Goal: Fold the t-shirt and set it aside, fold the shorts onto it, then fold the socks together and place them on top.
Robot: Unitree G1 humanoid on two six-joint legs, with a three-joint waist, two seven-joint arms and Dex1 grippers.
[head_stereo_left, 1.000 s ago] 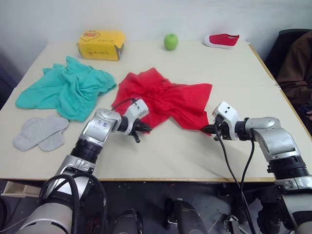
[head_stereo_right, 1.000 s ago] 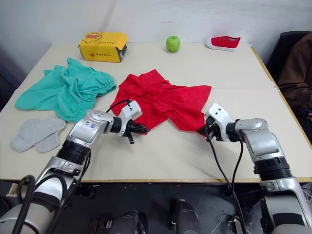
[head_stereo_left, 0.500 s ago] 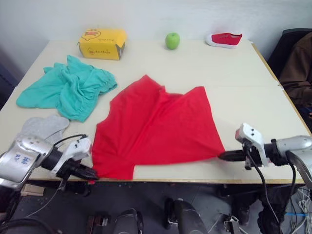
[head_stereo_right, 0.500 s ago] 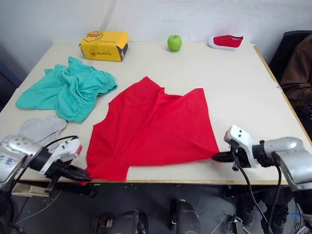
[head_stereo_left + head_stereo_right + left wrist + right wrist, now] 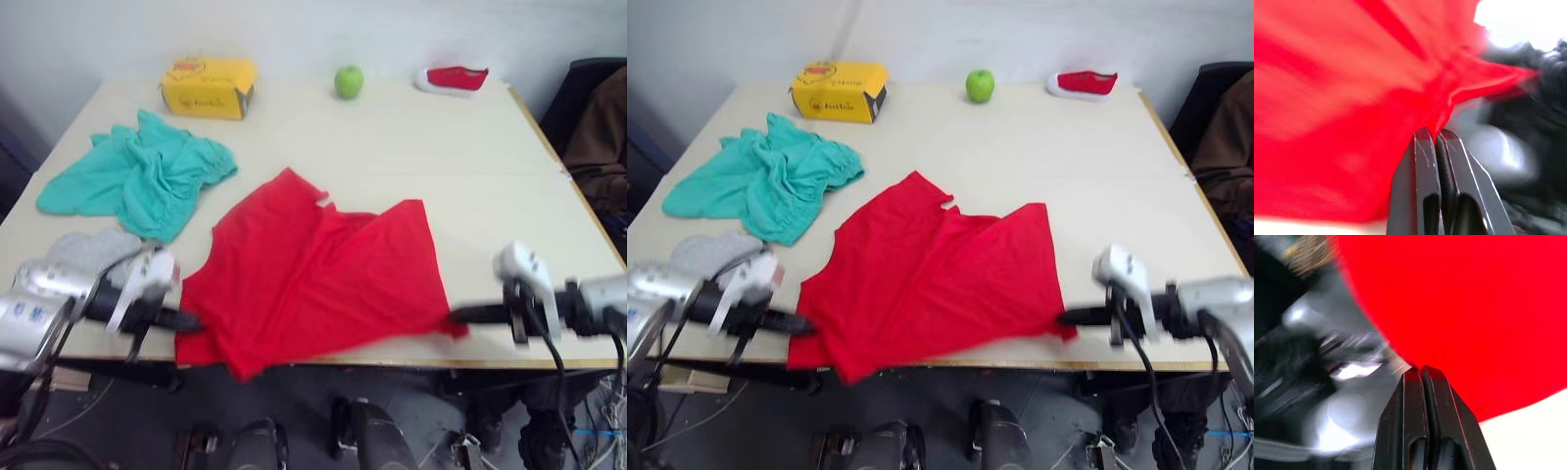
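Left eye view: one t-shirt [image 5: 318, 274], one shorts [image 5: 137, 181], two socks [image 5: 90, 247].

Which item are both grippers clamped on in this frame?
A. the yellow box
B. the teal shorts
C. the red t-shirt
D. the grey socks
C: the left gripper and the right gripper each pinch a near corner of the t-shirt, which is spread out at the table's front edge, while the shorts and socks lie apart to the robot's left.
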